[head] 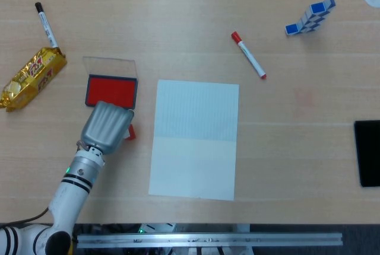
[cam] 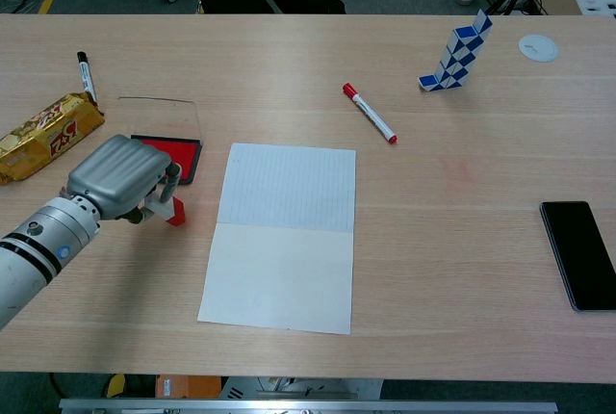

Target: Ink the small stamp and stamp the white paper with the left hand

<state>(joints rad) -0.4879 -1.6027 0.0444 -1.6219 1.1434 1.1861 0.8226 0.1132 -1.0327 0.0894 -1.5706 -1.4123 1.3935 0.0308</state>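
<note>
1. The left hand (cam: 120, 178), midway along the table's (cam: 462, 270) left side, has its fingers curled around the small stamp (cam: 173, 210), just beside the paper's left edge.
2. The stamp looks light, rigid and smooth; a firm grip high on its body seems wise.
3. White paper (cam: 284, 236) lies flat mid-table: thin, likely to slide.
4. The open ink pad (cam: 171, 154) sits just beyond the hand.
5. The right hand is unseen.
</note>
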